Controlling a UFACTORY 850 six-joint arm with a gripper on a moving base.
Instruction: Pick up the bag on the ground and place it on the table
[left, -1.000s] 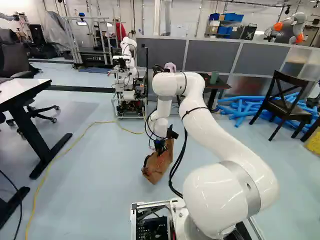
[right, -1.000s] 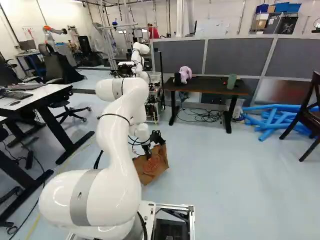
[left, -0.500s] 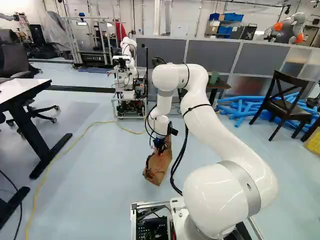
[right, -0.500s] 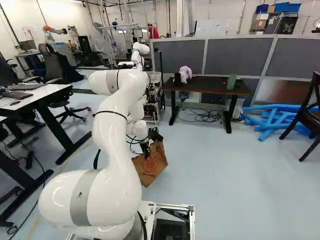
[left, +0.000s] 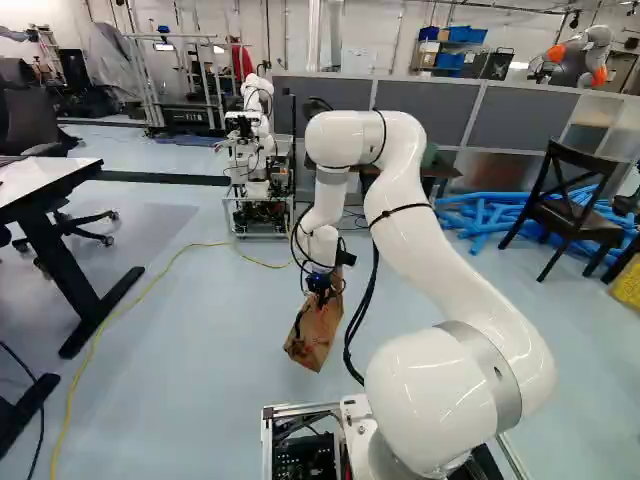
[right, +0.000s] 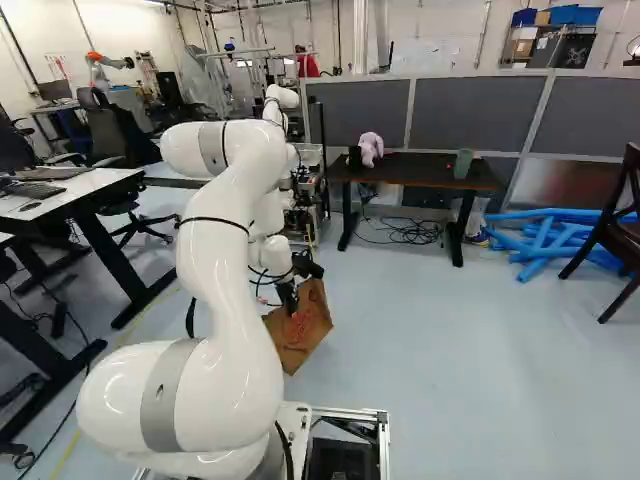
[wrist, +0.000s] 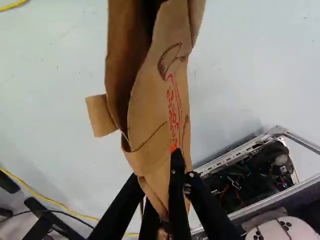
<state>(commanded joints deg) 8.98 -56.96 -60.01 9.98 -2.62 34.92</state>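
Up swings the arm (left: 350, 138), brown bag (left: 313, 335) riding along in the gripper (left: 320, 291)!
Paper's pinched between both fingers and the bag hangs below the jaws, so the pick looks good, carry next; left base view mostly hides the dark table (right: 420, 171), right base view shows it beyond the jaws, off to their right.

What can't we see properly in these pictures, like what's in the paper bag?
- Inside the paper bag: its folded sides and shadow hide it in the wrist view.
- Whether the bag's bottom touches the floor: neither base view shows it clearly enough.
- Inside the green cup: too small and far off in the right base view.
- What the yellow thing is: cut off by the left base view's right edge.
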